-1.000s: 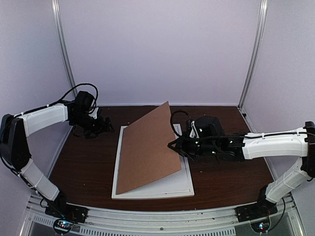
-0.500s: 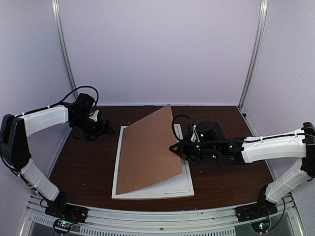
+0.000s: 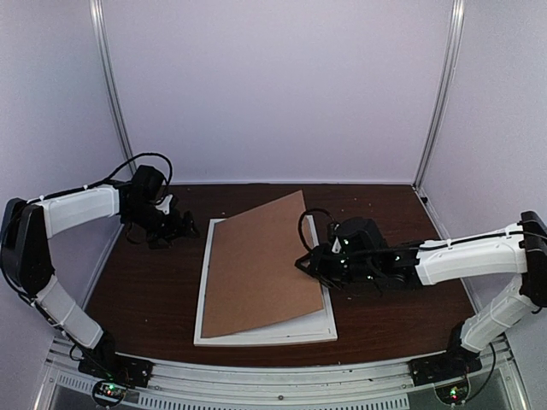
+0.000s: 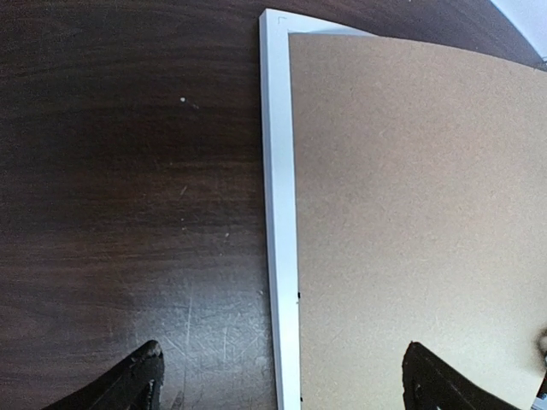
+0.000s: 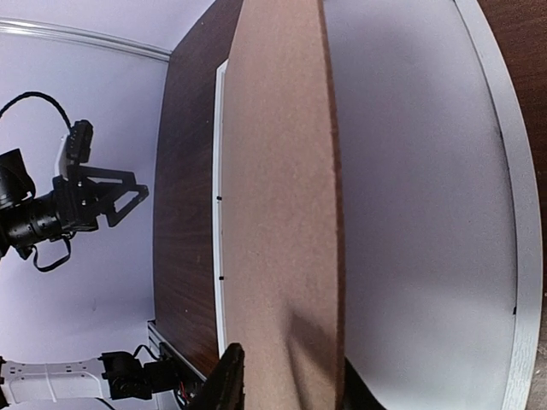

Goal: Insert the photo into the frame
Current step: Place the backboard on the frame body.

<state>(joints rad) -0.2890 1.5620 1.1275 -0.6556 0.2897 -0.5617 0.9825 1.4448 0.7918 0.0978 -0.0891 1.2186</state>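
The white frame [image 3: 267, 334] lies flat on the dark table. A brown backing board [image 3: 256, 269] lies over it, its left edge down in the frame and its right edge a little raised. My right gripper [image 3: 306, 261] is at that raised edge. In the right wrist view its jaws [image 5: 291, 386] stand slightly apart, open, with the board [image 5: 282, 213] between them. A pale surface inside the frame's rim [image 5: 504, 213] shows under the board. The photo is hidden. My left gripper [image 3: 176, 229] is open beyond the frame's far-left corner. It looks down on the frame's edge [image 4: 278, 213] and the board [image 4: 410, 213].
Pale walls with metal posts [image 3: 111, 94] close in the table on three sides. Bare dark wood [image 3: 141, 290] lies left of the frame and more [image 3: 402, 316] lies to its right. A black cable [image 3: 137, 158] loops above the left wrist.
The board's raised right edge has come down toward the frame with the right gripper, whose jaws have come apart. The left arm has barely moved.
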